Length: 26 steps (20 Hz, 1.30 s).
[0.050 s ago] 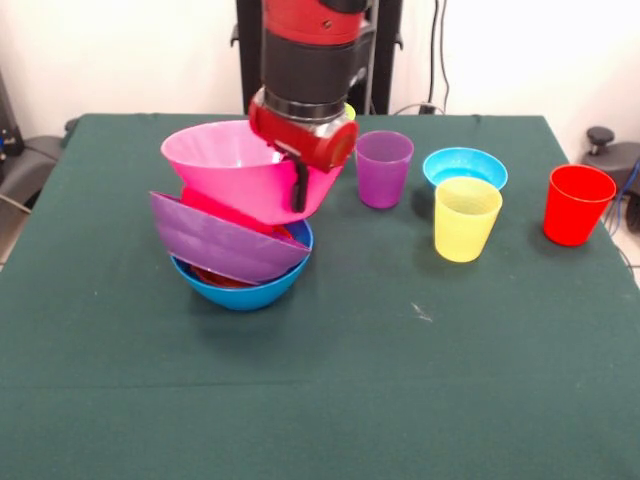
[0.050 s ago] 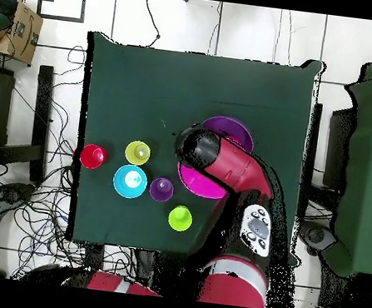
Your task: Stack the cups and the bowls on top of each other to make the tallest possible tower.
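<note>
A: Where does the tower (image 1: 240,240) sit?

B: Take the purple cup (image 1: 384,168) as the landmark. In the front view the tower stands to its left: a medium blue bowl (image 1: 243,289) on the green table (image 1: 420,390), something red just showing inside it, a large purple bowl (image 1: 225,241) tilted steeply across it, and the very large pink bowl (image 1: 235,172) leaning on top.

A: And the gripper?

B: The gripper (image 1: 299,187) is at the pink bowl's right rim, on the side facing the purple cup. One black finger lies over the outer wall (the other is hidden), so it looks closed on the rim, with the red and black arm (image 1: 308,60) above.

A: The loose pieces?

B: Right of the purple cup is the light blue bowl (image 1: 465,166), with the yellow cup (image 1: 466,218) just in front of it and the red cup (image 1: 577,204) further right, apart. From overhead, the lime green cup (image 2: 180,218) stands near the purple cup, on the robot's side.
</note>
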### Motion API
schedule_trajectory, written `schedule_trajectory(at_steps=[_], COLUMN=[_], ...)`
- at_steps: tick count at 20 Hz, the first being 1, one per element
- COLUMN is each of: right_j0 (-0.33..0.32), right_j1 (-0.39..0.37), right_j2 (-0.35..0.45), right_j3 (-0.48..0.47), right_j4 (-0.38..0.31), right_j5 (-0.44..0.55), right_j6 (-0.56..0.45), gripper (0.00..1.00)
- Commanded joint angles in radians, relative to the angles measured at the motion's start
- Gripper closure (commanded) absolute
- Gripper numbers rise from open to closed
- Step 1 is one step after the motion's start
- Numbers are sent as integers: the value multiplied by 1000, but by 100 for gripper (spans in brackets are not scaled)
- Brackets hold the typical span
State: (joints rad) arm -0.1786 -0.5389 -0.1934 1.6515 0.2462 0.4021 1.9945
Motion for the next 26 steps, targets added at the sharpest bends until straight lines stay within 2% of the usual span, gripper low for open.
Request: schedule_trajectory(at_steps=[1, 6, 12, 18, 21, 26], right_j0=[-42, -54, -46, 31, 70, 94], right_j1=[132, 173, 157, 59, -38, -111], right_j2=[181, 202, 193, 112, 58, 17], right_j3=[-34, -47, -35, 25, 66, 89], right_j4=[-44, -43, -38, -11, -5, -3], right_j5=[-163, -213, -191, -84, 37, 120], right_j6=[53, 74, 87, 151, 162, 149], gripper=[100, 100, 100, 100, 100, 100])
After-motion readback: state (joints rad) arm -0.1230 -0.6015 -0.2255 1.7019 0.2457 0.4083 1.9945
